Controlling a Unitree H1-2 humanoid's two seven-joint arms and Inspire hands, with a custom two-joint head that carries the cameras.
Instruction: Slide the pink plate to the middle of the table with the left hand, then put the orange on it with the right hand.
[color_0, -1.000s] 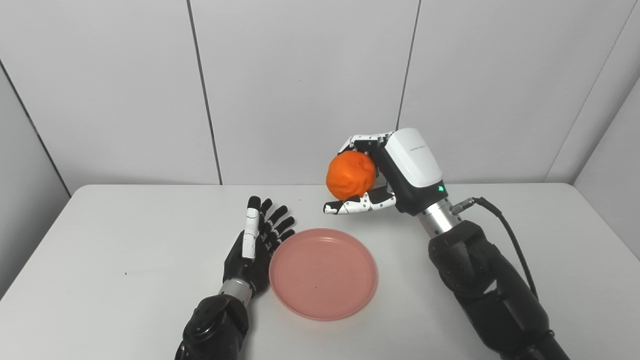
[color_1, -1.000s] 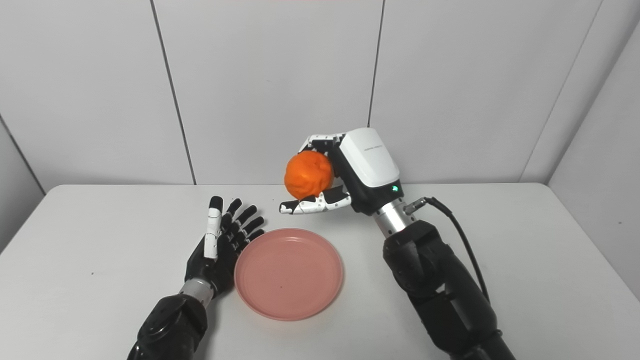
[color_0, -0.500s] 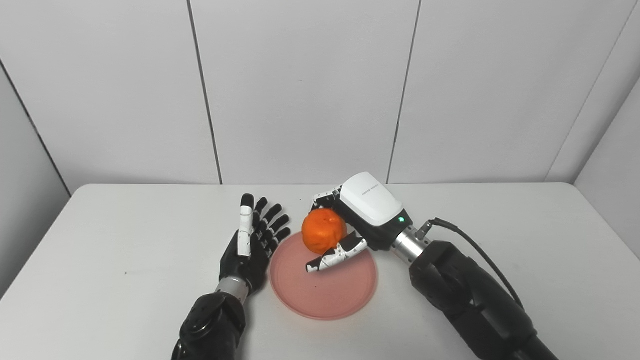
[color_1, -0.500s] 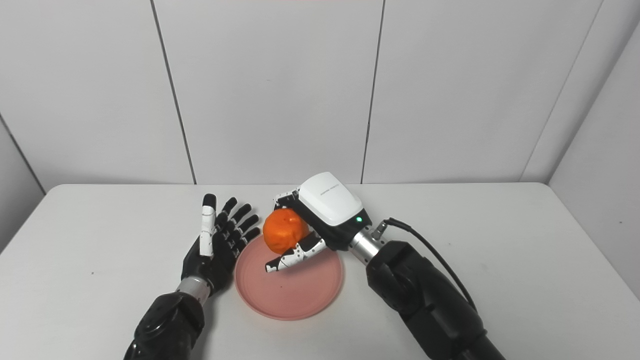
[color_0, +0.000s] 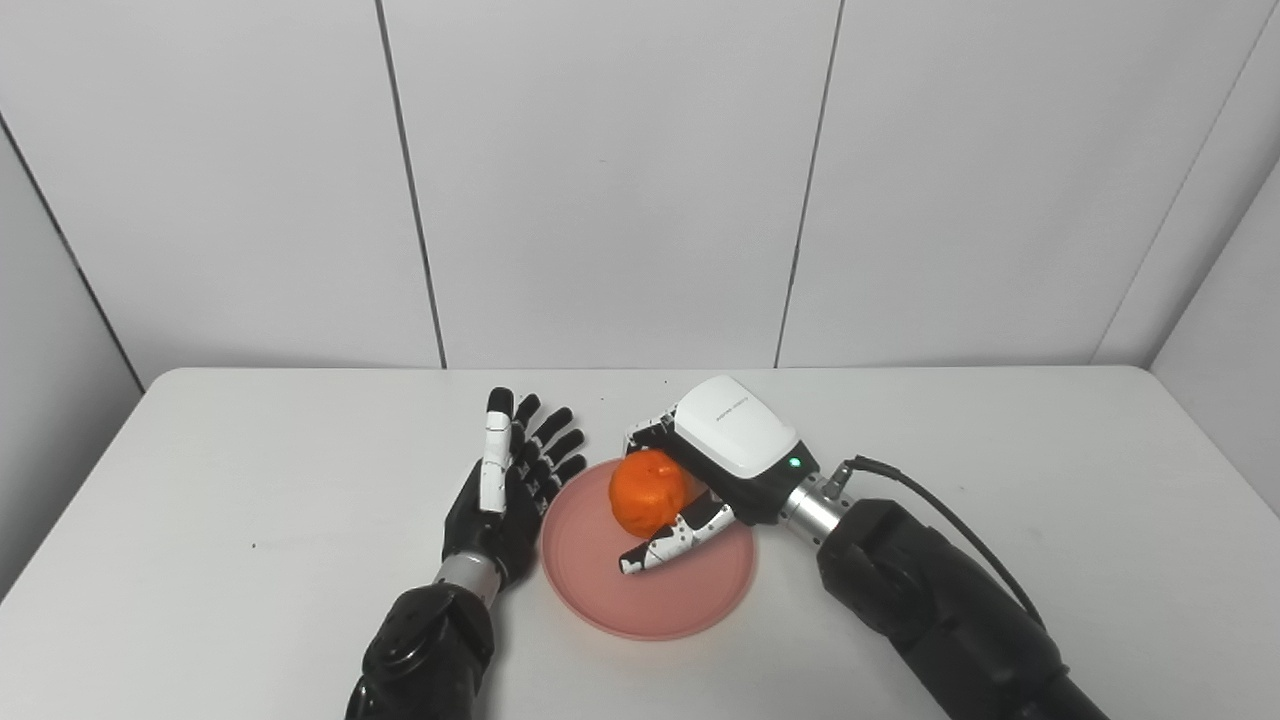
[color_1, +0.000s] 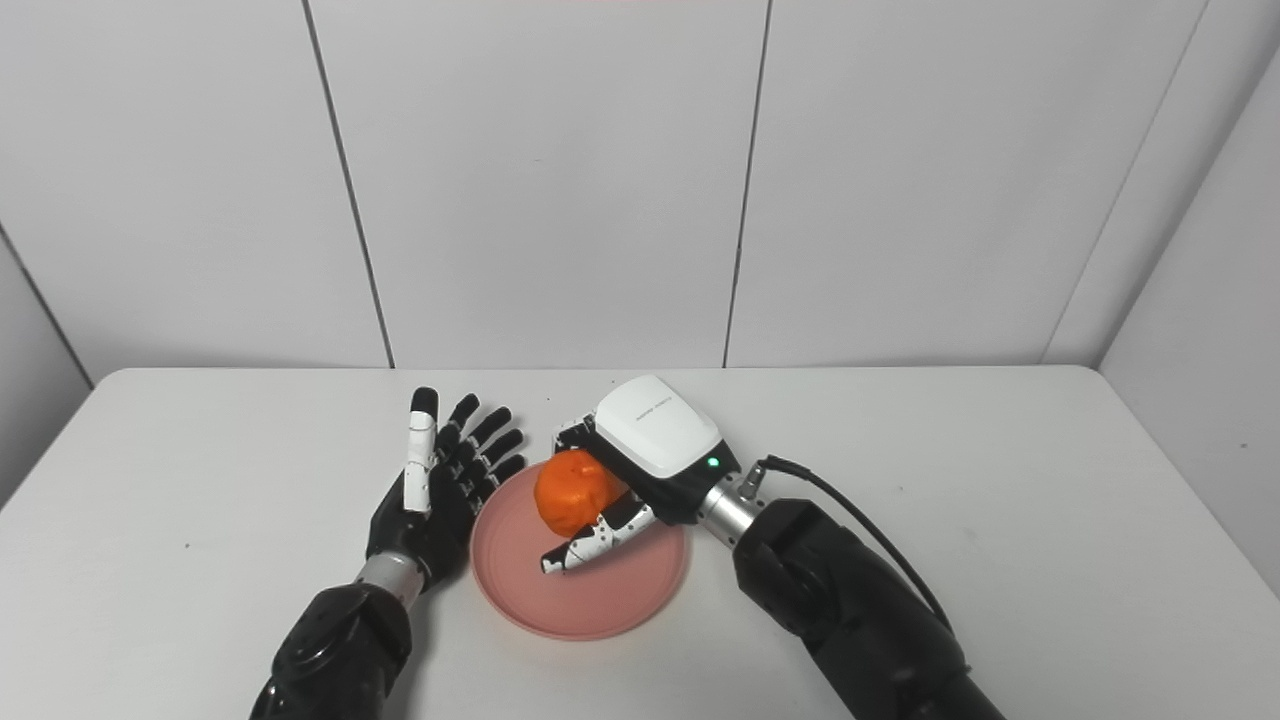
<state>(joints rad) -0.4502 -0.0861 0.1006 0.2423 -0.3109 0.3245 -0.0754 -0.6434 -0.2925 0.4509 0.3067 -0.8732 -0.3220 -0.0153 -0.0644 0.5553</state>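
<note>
The pink plate (color_0: 610, 590) lies on the white table near its front middle. An orange (color_0: 645, 492) sits low over the plate's far part, held by my right hand (color_0: 715, 470), which is shut on it with fingers behind and thumb stretched out below. Whether the fruit touches the plate I cannot tell. My left hand (color_0: 505, 490) rests open just left of the plate's rim, fingers straight and pointing away from me, palm facing the plate. In the right eye view the orange (color_1: 572, 492) and the pink plate (color_1: 520, 585) appear the same way.
The white table (color_0: 250, 480) runs to grey wall panels at the back. A black cable (color_0: 940, 510) loops off my right wrist. My two forearms cross the front edge on either side of the plate.
My right hand has come down and toward me with the orange, from high above the table's back to just over the plate. The left hand and the plate have stayed put.
</note>
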